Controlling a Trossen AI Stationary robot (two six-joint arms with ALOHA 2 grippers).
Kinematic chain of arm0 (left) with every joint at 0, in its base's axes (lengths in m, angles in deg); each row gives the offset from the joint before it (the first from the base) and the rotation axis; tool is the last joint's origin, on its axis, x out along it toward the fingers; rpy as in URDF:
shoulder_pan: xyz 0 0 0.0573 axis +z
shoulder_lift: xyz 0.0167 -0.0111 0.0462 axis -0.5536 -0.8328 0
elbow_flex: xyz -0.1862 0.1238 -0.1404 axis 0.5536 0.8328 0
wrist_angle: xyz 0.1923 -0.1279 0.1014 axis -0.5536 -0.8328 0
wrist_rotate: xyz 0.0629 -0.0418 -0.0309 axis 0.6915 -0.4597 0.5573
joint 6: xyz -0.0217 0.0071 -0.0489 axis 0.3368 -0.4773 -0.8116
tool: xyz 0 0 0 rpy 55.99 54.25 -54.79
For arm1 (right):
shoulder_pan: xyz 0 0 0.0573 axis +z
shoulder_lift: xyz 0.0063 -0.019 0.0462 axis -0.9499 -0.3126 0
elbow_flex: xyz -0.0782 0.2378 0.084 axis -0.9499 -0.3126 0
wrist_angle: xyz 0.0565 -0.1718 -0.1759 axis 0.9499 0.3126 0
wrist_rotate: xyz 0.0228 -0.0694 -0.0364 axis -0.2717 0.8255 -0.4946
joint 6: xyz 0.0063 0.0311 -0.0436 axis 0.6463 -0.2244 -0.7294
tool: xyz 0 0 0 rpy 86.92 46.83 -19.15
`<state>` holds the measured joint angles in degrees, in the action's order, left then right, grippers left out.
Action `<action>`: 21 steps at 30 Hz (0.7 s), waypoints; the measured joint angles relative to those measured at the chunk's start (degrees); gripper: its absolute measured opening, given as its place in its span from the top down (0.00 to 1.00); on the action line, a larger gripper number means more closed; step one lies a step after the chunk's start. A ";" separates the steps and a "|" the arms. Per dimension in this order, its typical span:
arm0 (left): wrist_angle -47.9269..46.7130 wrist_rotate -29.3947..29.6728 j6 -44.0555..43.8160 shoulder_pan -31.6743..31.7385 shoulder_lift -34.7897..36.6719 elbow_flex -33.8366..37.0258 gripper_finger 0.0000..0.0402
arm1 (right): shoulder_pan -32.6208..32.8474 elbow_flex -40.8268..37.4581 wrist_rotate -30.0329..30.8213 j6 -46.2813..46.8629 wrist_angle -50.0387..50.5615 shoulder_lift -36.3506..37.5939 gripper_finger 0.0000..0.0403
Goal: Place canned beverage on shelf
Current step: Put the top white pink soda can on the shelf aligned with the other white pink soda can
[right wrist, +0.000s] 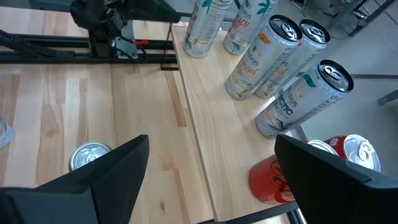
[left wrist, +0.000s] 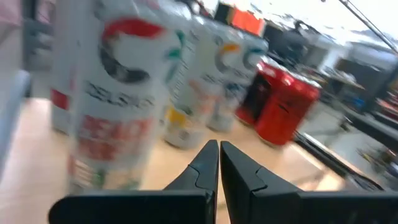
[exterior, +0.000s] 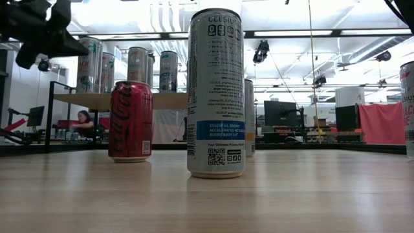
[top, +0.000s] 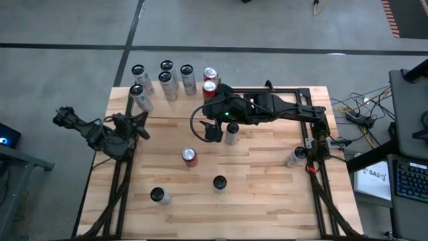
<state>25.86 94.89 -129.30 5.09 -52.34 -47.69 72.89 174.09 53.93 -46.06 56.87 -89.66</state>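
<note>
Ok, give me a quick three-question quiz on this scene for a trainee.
1. True or false: the left gripper is open.
2. How many red cans stand on the shelf? A one, B two, C four.
3. Which gripper stands open beside the slim can on the table?
Key: 1 false; 2 B; 3 the right gripper.
</note>
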 joint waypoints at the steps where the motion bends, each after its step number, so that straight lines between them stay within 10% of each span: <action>1: 0.05 1.04 0.33 0.12 0.02 0.00 1.00 | -0.01 0.00 0.00 0.00 -0.02 0.00 0.16; 21: -1.81 3.72 8.79 4.73 4.62 0.39 1.00 | -0.02 0.00 0.02 -0.19 -0.03 0.00 0.16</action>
<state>24.06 98.62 -120.51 9.82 -47.72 -47.30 72.87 174.09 53.96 -46.25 56.85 -89.66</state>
